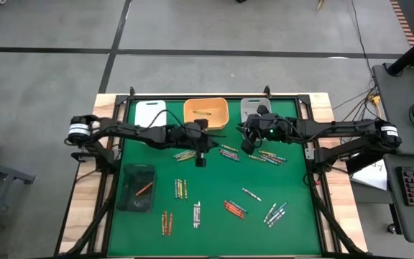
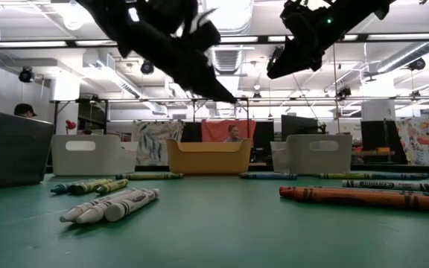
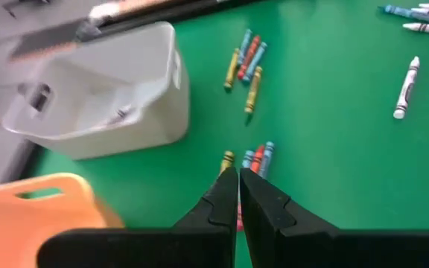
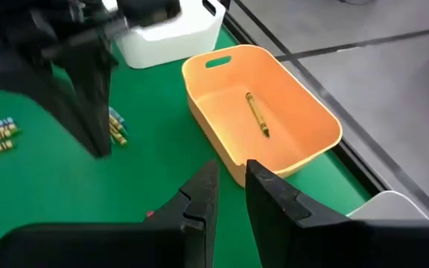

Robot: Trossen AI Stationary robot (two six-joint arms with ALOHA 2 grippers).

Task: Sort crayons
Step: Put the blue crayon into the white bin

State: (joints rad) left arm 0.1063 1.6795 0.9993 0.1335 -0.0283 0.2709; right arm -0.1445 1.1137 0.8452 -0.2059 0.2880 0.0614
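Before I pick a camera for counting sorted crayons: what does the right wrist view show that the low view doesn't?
Only the right wrist view looks down into the orange bin, showing one yellow-olive crayon inside. Only the low view shows the red-orange crayon and white crayons lying on the green mat, plus the room behind. Both show the orange bin and a white bin.

Left wrist view: crayons [image 3: 253, 158] partly hidden behind the jaws; orange tray [image 3: 36, 205] cut off at the edge.
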